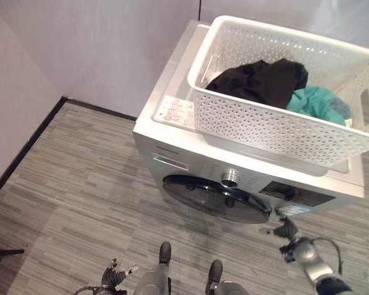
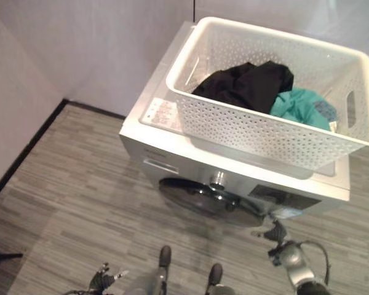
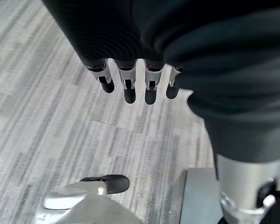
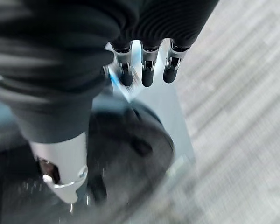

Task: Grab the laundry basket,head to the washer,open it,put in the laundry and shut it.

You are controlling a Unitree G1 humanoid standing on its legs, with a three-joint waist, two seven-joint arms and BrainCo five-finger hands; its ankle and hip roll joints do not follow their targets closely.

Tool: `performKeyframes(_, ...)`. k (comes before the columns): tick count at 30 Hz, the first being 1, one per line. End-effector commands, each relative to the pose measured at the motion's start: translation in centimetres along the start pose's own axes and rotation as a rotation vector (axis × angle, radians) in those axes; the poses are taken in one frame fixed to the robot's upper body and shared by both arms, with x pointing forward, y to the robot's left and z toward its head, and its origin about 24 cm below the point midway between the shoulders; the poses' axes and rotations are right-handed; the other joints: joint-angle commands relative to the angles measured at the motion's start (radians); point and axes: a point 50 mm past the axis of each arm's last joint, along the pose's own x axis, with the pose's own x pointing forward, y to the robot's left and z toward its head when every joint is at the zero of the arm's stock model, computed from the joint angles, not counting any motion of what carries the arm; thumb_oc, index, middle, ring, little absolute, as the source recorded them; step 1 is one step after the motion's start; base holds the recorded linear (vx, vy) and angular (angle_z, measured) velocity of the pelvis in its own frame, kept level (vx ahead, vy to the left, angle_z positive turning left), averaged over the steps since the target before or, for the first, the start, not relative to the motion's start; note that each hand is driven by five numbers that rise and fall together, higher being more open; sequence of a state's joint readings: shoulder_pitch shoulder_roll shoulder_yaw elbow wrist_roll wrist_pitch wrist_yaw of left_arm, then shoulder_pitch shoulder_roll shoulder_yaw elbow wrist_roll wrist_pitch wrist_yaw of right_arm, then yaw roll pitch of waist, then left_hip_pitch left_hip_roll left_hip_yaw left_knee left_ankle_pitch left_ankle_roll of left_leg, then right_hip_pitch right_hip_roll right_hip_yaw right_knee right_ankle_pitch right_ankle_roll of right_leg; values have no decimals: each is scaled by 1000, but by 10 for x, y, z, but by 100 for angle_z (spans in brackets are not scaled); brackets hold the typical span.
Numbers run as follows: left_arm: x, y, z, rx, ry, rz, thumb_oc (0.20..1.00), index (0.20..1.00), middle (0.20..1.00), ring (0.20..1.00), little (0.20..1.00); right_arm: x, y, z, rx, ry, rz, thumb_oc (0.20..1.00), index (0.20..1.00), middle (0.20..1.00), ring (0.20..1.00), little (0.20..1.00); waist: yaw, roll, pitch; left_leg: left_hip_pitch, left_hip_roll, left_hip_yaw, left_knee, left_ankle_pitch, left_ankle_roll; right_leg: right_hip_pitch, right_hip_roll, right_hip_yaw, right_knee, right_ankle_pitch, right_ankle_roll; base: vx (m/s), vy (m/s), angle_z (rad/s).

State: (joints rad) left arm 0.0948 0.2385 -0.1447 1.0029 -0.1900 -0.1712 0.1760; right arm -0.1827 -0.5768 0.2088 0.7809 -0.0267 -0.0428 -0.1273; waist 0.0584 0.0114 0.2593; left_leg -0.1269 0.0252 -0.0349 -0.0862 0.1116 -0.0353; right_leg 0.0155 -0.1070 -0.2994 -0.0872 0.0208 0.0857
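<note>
Left eye view: white laundry basket (image 1: 277, 123) with black and teal clothes sits atop the washer (image 1: 190, 160), door (image 1: 215, 200) closed; right robot hand (image 1: 287, 236) at 5 o'clock, left robot hand (image 1: 114, 278) at 7 o'clock, both loosely spread, empty

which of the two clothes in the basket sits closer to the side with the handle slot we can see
The teal garment, beside the basket's wall with the visible handle slot; the black garment lies nearer the middle, partly over it.

Grey striped floor (image 1: 80, 184), pale walls (image 1: 98, 43)
</note>
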Motion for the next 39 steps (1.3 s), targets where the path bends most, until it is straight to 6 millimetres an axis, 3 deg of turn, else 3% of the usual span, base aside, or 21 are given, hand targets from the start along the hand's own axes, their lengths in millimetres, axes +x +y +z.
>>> performKeyframes(1,2,2,0,29,-2,-5,1000,1000,1000,1000,1000,11,-36,40,-47,-152,-154,1000,1000,1000,1000,1000,31,-16,-28,-35,50,-61,-1,-54,-37,-61,-87,145,0,7,55,-86,26,-23)
performKeyframes(2,2,0,1,27,-3,-12,1000,1000,1000,1000,1000,14,-43,54,-46,-189,-180,1000,1000,1000,1000,1000,32,-15,-22,-48,50,-56,-1,-50,-38,-78,-86,152,0,10,54,-65,21,-24)
performKeyframes(5,3,-4,3,16,-7,-17,1000,1000,1000,1000,1000,22,-42,71,-42,-213,-174,1000,1000,1000,1000,1000,43,-14,-9,-66,47,-58,-1,-45,-37,-100,-84,159,0,15,53,-48,3,-9)
performKeyframes(7,4,-10,8,12,-23,-32,1000,1000,1000,1000,1000,31,-25,83,-45,-208,-114,1000,1000,1000,1000,1000,60,-12,10,-87,45,-62,-1,-39,-35,-123,-83,166,0,25,50,-48,2,-7)
performKeyframes(13,6,-20,21,11,-71,-60,1000,1000,1000,1000,1000,40,-3,104,-58,-206,-53,1000,1000,1000,1000,1000,88,-3,35,-118,41,-73,-1,-26,-32,-154,-81,170,0,29,47,-23,7,-5)
performKeyframes(17,8,-25,39,9,-132,-69,1000,1000,1000,1000,1000,45,18,143,-44,-250,-9,1000,1000,1000,1000,1000,136,8,58,-160,35,-86,-1,-13,-33,-194,-77,167,0,38,46,-27,3,0)
performKeyframes(18,8,-25,39,9,-132,-69,1000,1000,1000,1000,1000,45,18,143,-44,-250,-9,1000,1000,1000,1000,1000,136,7,58,-161,36,-86,-1,-13,-33,-194,-77,167,0,38,46,0,0,0)
performKeyframes(22,11,-27,48,38,-160,-63,1000,1000,1000,1000,1000,35,57,194,-18,-373,90,1000,1000,1000,1000,1000,166,10,77,-196,39,-86,-1,-1,-39,-232,-69,173,0,43,47,-37,21,-20)
performKeyframes(23,11,-27,50,42,-162,-56,1000,1000,1000,1000,1000,30,71,201,11,-394,129,1000,1000,1000,1000,1000,167,7,78,-198,41,-84,-1,-1,-40,-235,-67,175,0,43,46,-5,4,-21)
performKeyframes(24,12,-28,52,42,-164,-52,1000,1000,1000,1000,1000,20,97,208,45,-422,209,1000,1000,1000,1000,1000,168,4,80,-197,43,-80,-1,-1,-43,-233,-65,174,0,41,45,4,-11,-11)
performKeyframes(27,12,-38,59,52,-176,-51,1000,1000,1000,1000,1000,-18,177,204,112,-401,466,1000,1000,1000,1000,1000,185,14,75,-171,53,-82,-1,-7,-48,-207,-60,167,0,29,42,10,-31,-13)
performKeyframes(28,12,-38,59,52,-176,-51,1000,1000,1000,1000,1000,-18,178,203,112,-401,466,1000,1000,1000,1000,1000,184,14,75,-170,53,-82,-1,-7,-49,-206,-60,167,0,29,42,4,-29,-10)
performKeyframes(33,13,-46,58,70,-154,-35,1000,1000,1000,1000,1000,-45,219,194,268,-308,617,1000,1000,1000,1000,1000,197,35,59,-141,73,-104,-1,5,-63,-163,-33,165,0,4,22,-15,-101,-4)
performKeyframes(39,11,-53,57,31,-147,-36,1000,1000,1000,1000,1000,-61,236,198,321,-301,699,1000,1000,1000,1000,1000,223,45,62,-137,117,-133,-1,40,-82,-147,21,153,0,-21,2,-78,-131,6)
